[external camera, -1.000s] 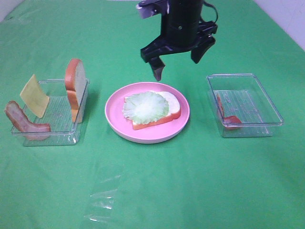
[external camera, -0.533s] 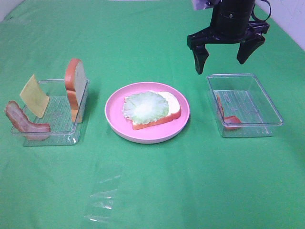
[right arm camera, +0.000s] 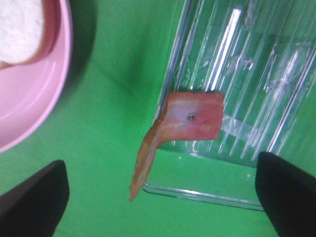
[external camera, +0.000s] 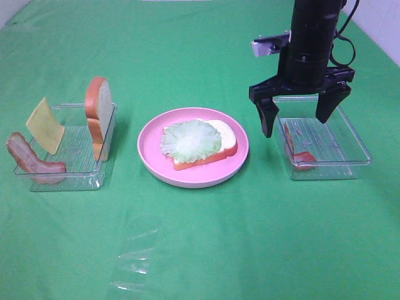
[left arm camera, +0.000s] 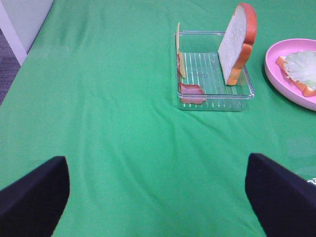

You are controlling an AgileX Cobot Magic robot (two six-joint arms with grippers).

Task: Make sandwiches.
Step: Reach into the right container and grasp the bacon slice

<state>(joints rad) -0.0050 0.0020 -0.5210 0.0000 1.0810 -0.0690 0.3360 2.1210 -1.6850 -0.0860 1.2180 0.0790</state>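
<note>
Exterior high view places the right gripper (external camera: 295,122) above the plate-side end of the right tray (external camera: 359,150), fingers spread wide and holding nothing. The bacon (external camera: 299,153) is the only item in that tray. It lies just below the fingers and slightly toward the camera side. It is bent, with one end flat on the tray floor and the rest rising along the plate-side wall. Its long axis runs roughly along that wall, crosswise to the line between the fingers. In the right wrist view the upper end appears to reach the rim, though the clear plastic makes this uncertain.

The right arm is much the nearer. The left gripper (left arm camera: 156,168) is also spread and empty, over bare cloth well short of the left tray (external camera: 62,181). That tray holds a cheese square (external camera: 45,125), a second bacon strip (external camera: 31,161) and an upright bread slice (external camera: 99,122) leaning on its plate-side wall.

The sandwich so far sits on the plate (external camera: 153,162): a base slice (external camera: 228,142) with lettuce (external camera: 190,139) on top.

Judgement: the next move is a short descent onto the bacon, closing across its width
</note>
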